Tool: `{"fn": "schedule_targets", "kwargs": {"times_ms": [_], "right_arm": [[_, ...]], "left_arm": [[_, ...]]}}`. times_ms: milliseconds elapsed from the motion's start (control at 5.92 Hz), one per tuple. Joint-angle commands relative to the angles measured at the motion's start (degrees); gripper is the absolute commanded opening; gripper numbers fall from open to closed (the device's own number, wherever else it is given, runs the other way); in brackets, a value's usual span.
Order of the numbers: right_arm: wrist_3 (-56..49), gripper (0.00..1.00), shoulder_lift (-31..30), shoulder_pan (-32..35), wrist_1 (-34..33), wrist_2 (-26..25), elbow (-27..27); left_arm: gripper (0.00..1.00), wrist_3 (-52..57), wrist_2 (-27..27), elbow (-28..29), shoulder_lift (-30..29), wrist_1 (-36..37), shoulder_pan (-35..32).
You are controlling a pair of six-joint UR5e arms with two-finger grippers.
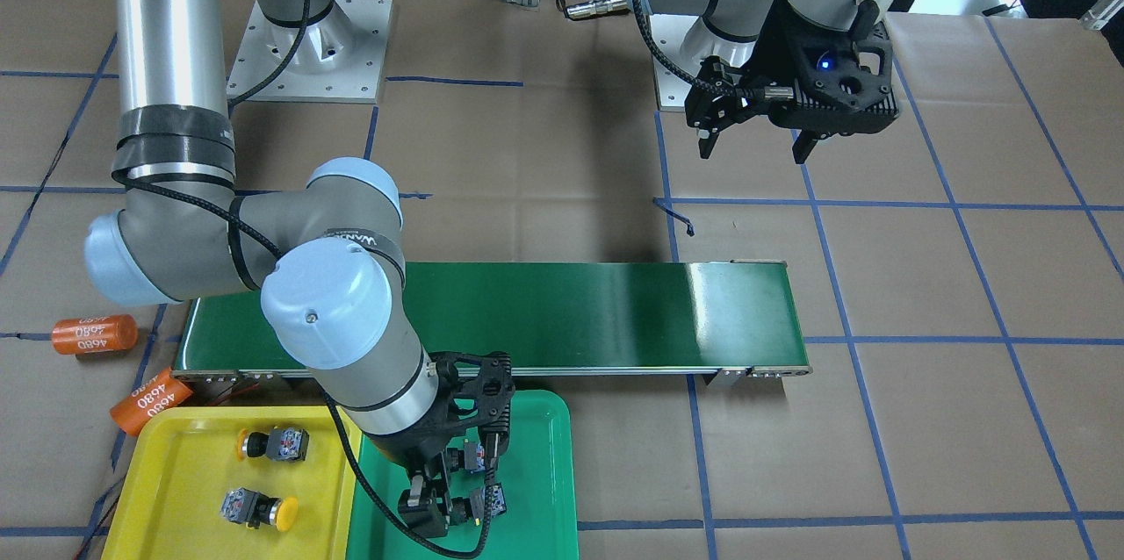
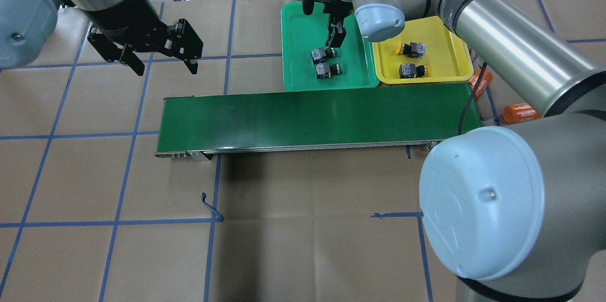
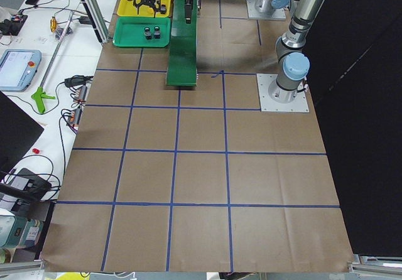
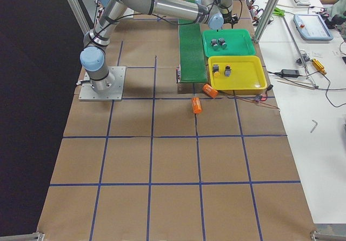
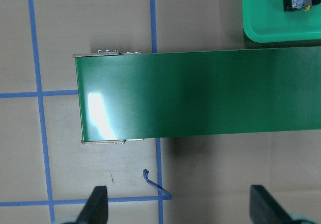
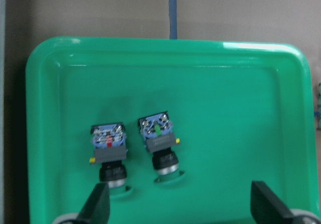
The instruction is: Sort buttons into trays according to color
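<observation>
Right gripper (image 6: 180, 210): jaws spread wide, nothing held; it hangs over the green tray (image 6: 225, 83).
Buttons under it: one button (image 6: 109, 151) and a second button (image 6: 159, 143) lie side by side in the green tray just ahead of the fingertips, caps toward the gripper and clear of it. The caps are green.
Yellow tray (image 2: 450, 46): right beside the green tray, off to one side of the right gripper.
Yellow buttons (image 2: 411, 48) (image 2: 413, 70): both in the yellow tray, apart from each other and from the gripper.
Left gripper (image 2: 166, 67): wide open and empty, above bare table paper, well apart from both trays.
Belt (image 2: 307, 117): ahead of the left gripper, nothing on it.
Orange cylinders (image 2: 521, 113) (image 2: 479, 83): on the table by the yellow tray, far from the left gripper.
</observation>
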Motion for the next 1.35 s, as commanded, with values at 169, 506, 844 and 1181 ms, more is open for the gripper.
{"fn": "schedule_targets", "kwargs": {"times_ms": [169,506,844,1181], "right_arm": [[26.1,1.00,-13.2,-0.9,23.9,-6.5,0.6],[43.8,1.00,-21.0,-2.0,33.1,-6.2,1.6],[58.8,1.00,-26.0,-4.5,42.0,-6.3,1.7],[59.0,1.00,-30.8,-9.5,52.9,-5.8,3.5]], "left_arm": [[0.99,-0.2,-0.2,0.0,-0.4,0.6,-0.2],[0.99,0.1,0.0,0.0,-0.3,0.7,0.1],[0.99,0.2,0.0,0.0,0.1,0.6,0.0],[0.99,0.2,0.1,0.0,0.0,0.6,0.0]]}}
